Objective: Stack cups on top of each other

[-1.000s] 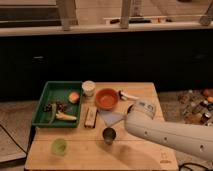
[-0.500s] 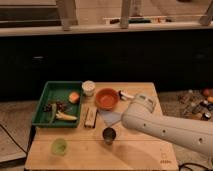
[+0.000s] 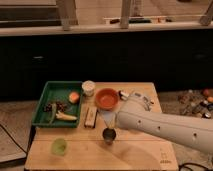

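A shiny dark steel cup [image 3: 109,135] stands upright on the wooden table [image 3: 140,156], front of centre. A translucent light-green cup [image 3: 59,146] stands at the front left. A white cup [image 3: 88,88] stands at the back, between the green tray and the orange bowl. All three cups stand apart. My white arm [image 3: 165,127] reaches in from the right. Its gripper [image 3: 113,127] is right at the steel cup's upper right side, mostly hidden by the arm's end.
A green tray [image 3: 44,107] with food bits sits at the back left. An orange bowl [image 3: 107,98] stands just behind the arm's end. A small wooden block [image 3: 90,116] lies left of the steel cup. Clutter lies on the floor at right.
The arm has reached further left across the table, its end now close over the steel cup. The cups have not moved.
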